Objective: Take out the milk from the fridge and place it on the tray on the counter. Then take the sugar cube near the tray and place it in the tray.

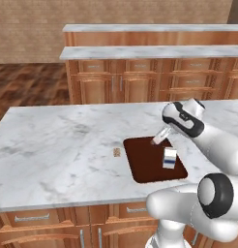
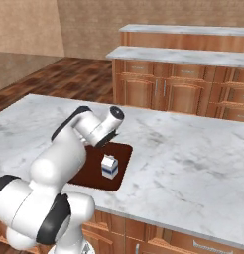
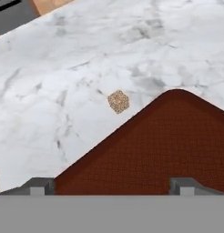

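Hand view is showing the tiny pale tan speckled sugar cube (image 3: 118, 101) lying on the white-grey marble tabletop (image 3: 63, 91), just outside the flat dark brown tray's (image 3: 177, 145) rounded corner. The small white, blue-banded milk carton (image 1: 169, 158) is already standing in the tray. The end effector (image 3: 112, 186), jaws wide and empty, is hovering over the tray; it should be centring over the cube before descending.

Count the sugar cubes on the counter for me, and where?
1. The sugar cube lies on the counter, just beside the tray on its outer edge, not in it. The arm may hide more.
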You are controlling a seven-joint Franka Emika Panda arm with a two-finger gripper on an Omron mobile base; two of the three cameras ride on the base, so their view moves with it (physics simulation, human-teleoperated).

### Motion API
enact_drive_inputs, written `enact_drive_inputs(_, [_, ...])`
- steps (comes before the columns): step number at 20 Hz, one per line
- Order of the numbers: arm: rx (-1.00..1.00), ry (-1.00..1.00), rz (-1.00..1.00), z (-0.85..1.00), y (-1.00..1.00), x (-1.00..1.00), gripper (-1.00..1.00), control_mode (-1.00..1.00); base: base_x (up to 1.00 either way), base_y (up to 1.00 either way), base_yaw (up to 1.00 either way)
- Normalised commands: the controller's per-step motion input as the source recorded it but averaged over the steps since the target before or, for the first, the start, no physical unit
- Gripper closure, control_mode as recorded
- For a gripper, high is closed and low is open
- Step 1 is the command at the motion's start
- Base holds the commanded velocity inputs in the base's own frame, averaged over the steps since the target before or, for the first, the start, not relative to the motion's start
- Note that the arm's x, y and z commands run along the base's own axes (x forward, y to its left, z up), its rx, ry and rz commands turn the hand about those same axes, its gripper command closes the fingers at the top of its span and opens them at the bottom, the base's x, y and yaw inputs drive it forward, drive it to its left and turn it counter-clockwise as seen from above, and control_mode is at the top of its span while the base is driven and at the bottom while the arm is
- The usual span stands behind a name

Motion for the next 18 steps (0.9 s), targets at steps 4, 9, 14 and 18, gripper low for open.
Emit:
enact_drive_inputs(4, [-0.22,0.21,-0.01,0.00,0.93,0.00,-1.00,-1.00,0.00,0.00,0.00])
enact_drive_inputs(9, [-0.28,0.04,0.00,0.00,0.88,0.00,-1.00,-1.00,0.00,0.00,0.00])
enact_drive_inputs(14, [-0.21,0.09,0.00,0.00,0.61,0.05,-1.00,-1.00,0.00,0.00,0.00])
enact_drive_inputs(18, [-0.20,0.20,0.02,-0.02,0.40,0.14,-1.00,-1.00,0.00,0.00,0.00])
